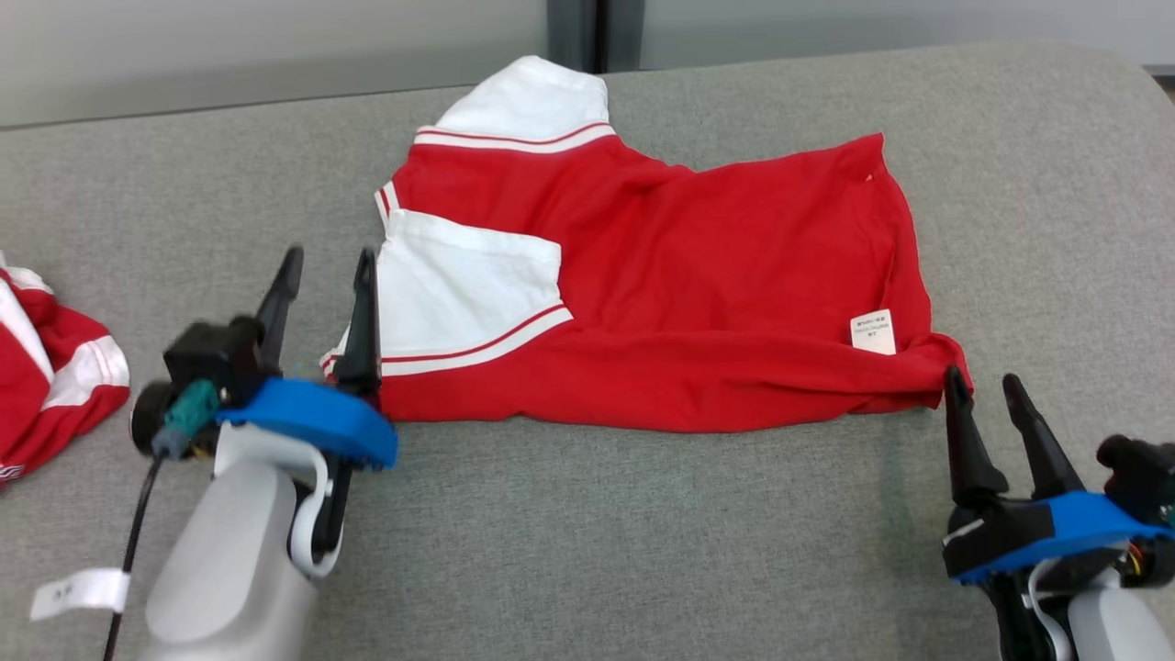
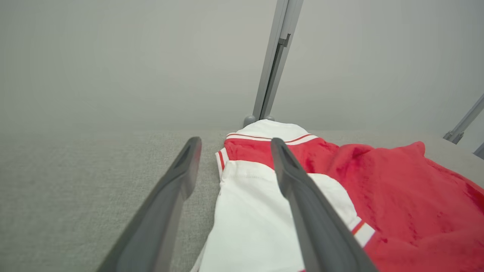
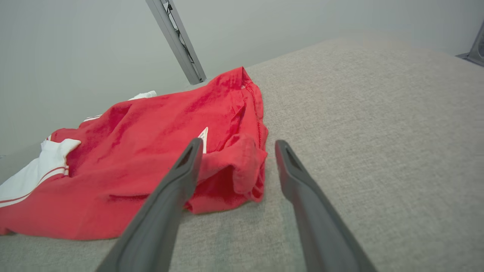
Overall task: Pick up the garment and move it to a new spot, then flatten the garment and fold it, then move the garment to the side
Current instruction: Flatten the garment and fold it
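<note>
Grey fabric-covered tabletop [image 1: 643, 551], carrying everything. Red short-sleeved garment with white striped sleeves [image 1: 698, 275], lying across the middle toward the far edge. It is looking doubled over once, sleeves stacked at its left end and its near right corner bunching, so flattening and a first fold seem done, with further folding and the move aside left. Second red-and-white crumpled garment [image 1: 46, 376], sitting at the left edge. Left gripper [image 1: 330, 257], fingers spread and gripping nothing, straddling the near sleeve's edge. Right gripper [image 1: 984, 378], fingers likewise parted, bracketing the bunched corner. Small white label [image 1: 873, 331], lying near that corner.
</note>
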You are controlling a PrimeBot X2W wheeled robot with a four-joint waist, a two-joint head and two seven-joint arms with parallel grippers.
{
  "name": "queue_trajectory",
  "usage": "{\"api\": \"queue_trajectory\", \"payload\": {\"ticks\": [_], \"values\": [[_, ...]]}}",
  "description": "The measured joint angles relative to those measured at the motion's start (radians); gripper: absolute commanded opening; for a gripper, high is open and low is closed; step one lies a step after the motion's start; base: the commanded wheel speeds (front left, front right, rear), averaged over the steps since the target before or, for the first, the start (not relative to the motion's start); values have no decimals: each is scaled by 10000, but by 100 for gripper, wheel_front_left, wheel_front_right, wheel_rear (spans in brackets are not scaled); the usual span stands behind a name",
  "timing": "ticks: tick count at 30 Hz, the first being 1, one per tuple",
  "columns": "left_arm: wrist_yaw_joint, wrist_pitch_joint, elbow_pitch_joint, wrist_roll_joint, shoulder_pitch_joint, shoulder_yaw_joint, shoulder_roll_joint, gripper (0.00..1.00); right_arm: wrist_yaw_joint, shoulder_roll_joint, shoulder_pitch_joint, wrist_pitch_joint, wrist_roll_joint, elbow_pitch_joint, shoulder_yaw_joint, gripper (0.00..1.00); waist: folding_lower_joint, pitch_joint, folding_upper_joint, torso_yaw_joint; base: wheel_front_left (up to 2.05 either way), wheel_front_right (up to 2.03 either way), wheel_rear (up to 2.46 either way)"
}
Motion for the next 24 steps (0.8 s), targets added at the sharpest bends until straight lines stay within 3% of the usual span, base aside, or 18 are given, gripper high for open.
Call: {"api": "queue_trajectory", "payload": {"ticks": [10, 24], "values": [[146, -29, -222, 205, 1671, 13, 221, 100, 0, -326, 873, 418, -282, -146, -79, 100, -1, -178, 0, 206, 0, 0, 0], [119, 368, 775, 215, 1460, -368, 176, 100, 0, -546, -977, 395, -683, 2123, 401, 100, -1, 226, 0, 244, 0, 0, 0]]}}
